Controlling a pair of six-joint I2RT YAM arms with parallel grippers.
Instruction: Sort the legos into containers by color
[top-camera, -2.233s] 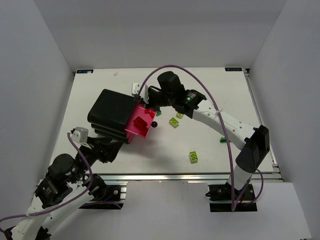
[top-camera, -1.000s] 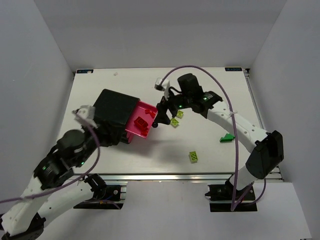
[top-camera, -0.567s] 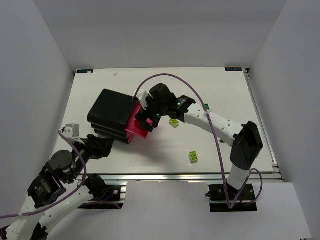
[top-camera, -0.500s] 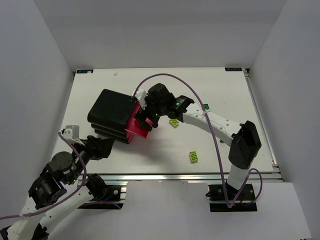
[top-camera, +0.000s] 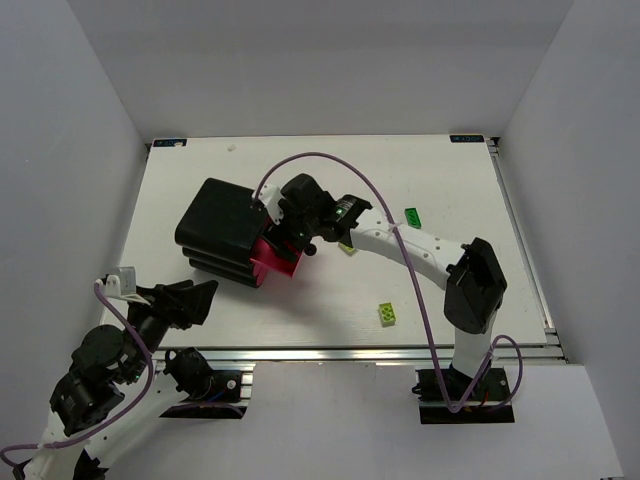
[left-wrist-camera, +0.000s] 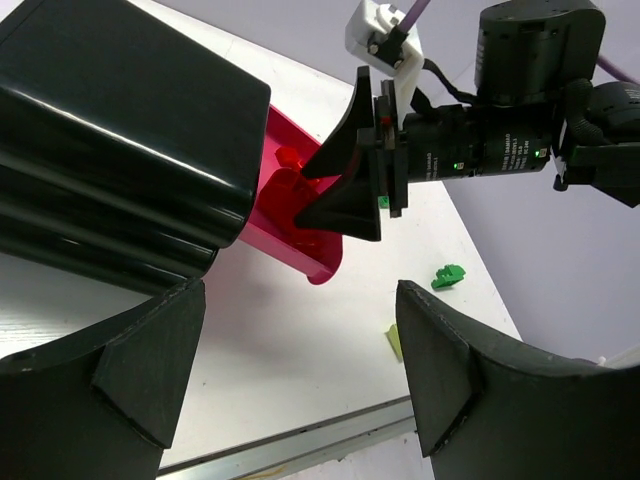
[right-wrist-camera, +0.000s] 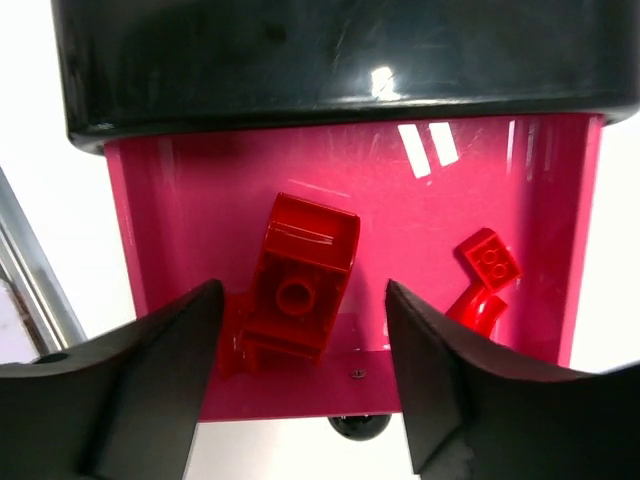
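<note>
Red legos (right-wrist-camera: 300, 275) lie in the pink drawer (right-wrist-camera: 450, 190), pulled out of the black cabinet (top-camera: 220, 225) at centre left of the top view. My right gripper (left-wrist-camera: 320, 192) hangs just over the drawer, jaws apart and gripping nothing; the red drop-off looks done. My left gripper (top-camera: 195, 300), lower left, is spread wide and empty. A lime lego (top-camera: 386, 314) and a green lego (top-camera: 412, 216) wait on the bench (top-camera: 470, 180). Next, I judge, I must close my right gripper on the large red lego in the drawer, and those colours call for a different drawer.
</note>
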